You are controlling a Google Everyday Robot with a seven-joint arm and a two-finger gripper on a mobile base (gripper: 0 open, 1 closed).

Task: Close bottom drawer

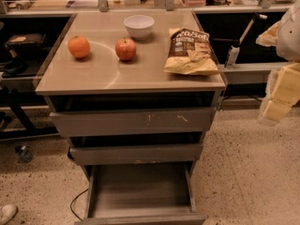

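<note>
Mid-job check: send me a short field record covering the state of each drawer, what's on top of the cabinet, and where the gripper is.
bottom drawer: pulled far out, tray looks empty
middle drawer: appears slightly out
top drawer: appears slightly out, white scuffs on front
cabinet top: orange, apple, white bowl, chip bag
gripper: right edge of view, beside the cabinet, well above and clear of the bottom drawer
task status: not yet closed
</note>
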